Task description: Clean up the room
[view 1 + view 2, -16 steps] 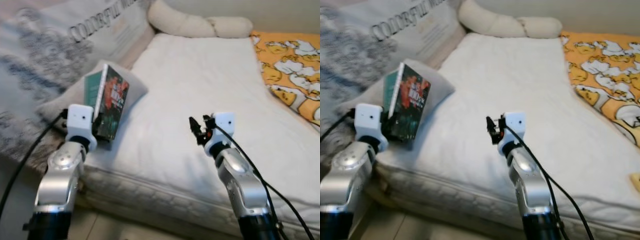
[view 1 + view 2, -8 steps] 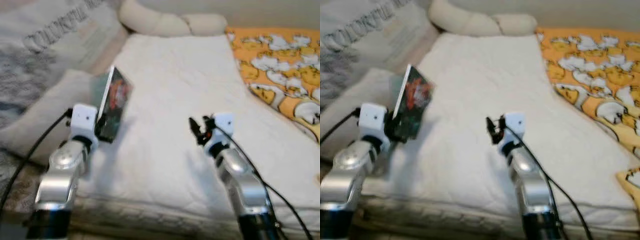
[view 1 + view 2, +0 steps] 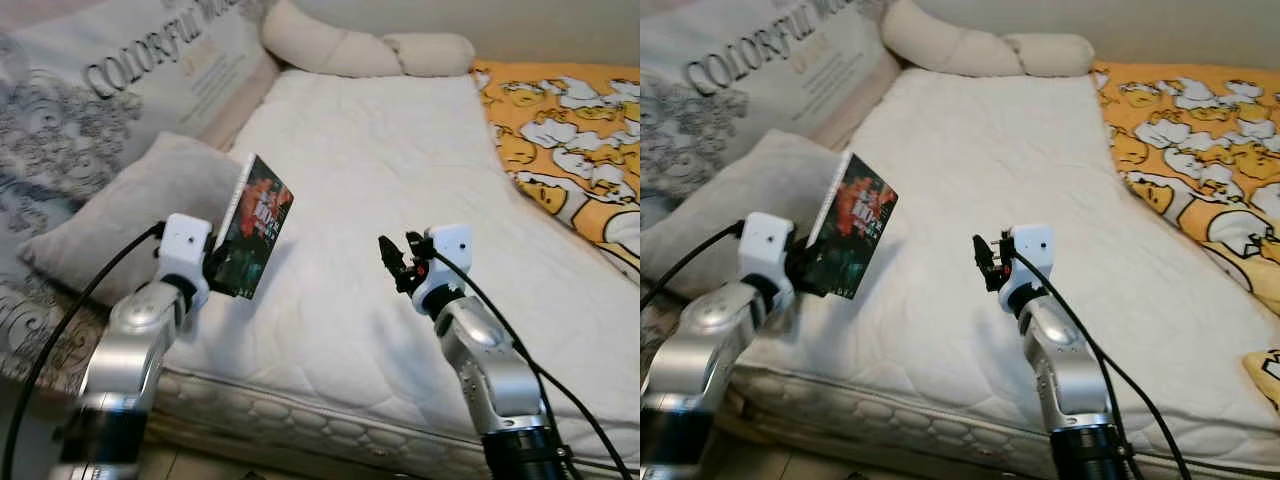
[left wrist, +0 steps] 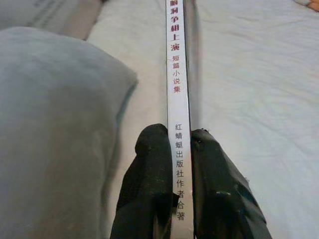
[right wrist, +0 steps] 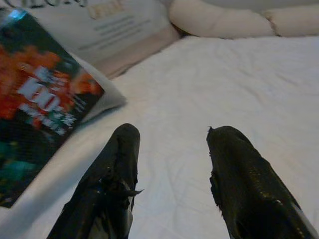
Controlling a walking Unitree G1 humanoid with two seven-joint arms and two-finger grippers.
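While the right pincer (image 3: 983,262) hangs apart, the left pincer (image 4: 172,149) has carried the clamped book (image 3: 254,239) right, off the pillow (image 3: 130,210), ready for tidying away.

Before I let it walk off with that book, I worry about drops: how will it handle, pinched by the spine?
Probably stiff: the book stands upright, unsagging, in the left gripper. It looks thin, so likely light. The glossy cover may slip, and the pages could fan open.

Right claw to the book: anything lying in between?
Nothing. Between the right claw and the book held in the left claw is bare white mattress, seen in the left eye view.
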